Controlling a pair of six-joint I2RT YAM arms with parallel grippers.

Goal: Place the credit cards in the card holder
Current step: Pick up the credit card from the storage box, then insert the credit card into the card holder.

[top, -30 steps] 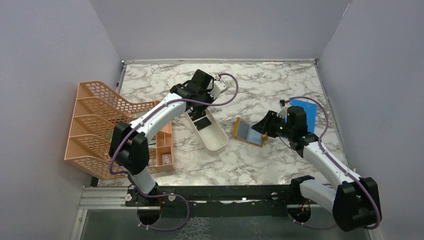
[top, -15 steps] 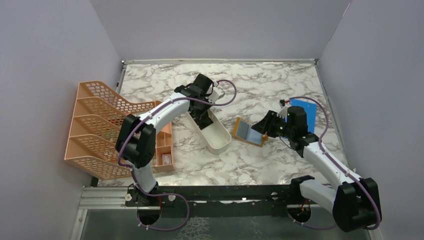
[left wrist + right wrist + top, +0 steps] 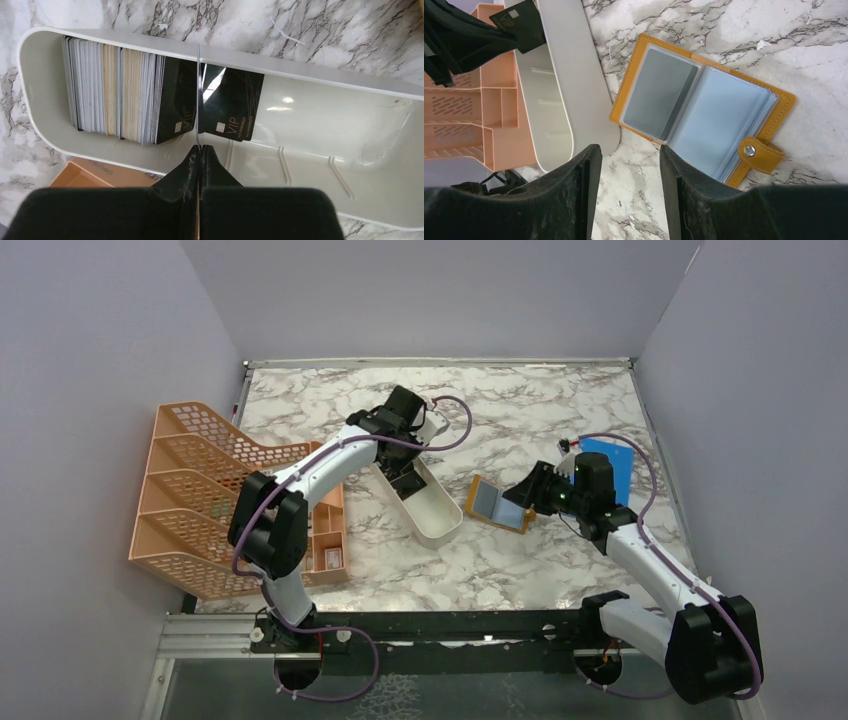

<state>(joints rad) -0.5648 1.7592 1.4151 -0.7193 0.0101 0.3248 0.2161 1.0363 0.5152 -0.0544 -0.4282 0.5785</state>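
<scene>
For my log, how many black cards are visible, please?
4 black cards: one in the left pincer, one ending the tray stack, two overlapping beside it; others may hide.

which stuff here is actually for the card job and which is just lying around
For the job: credit cards in the white tray; black card pinched in the left gripper; open card holder.
Just lying about: peach mesh file rack; peach divided box; blue sheet.

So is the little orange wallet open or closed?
Open. The card holder lies spread flat, clear pockets facing up, snap strap undone.
</scene>
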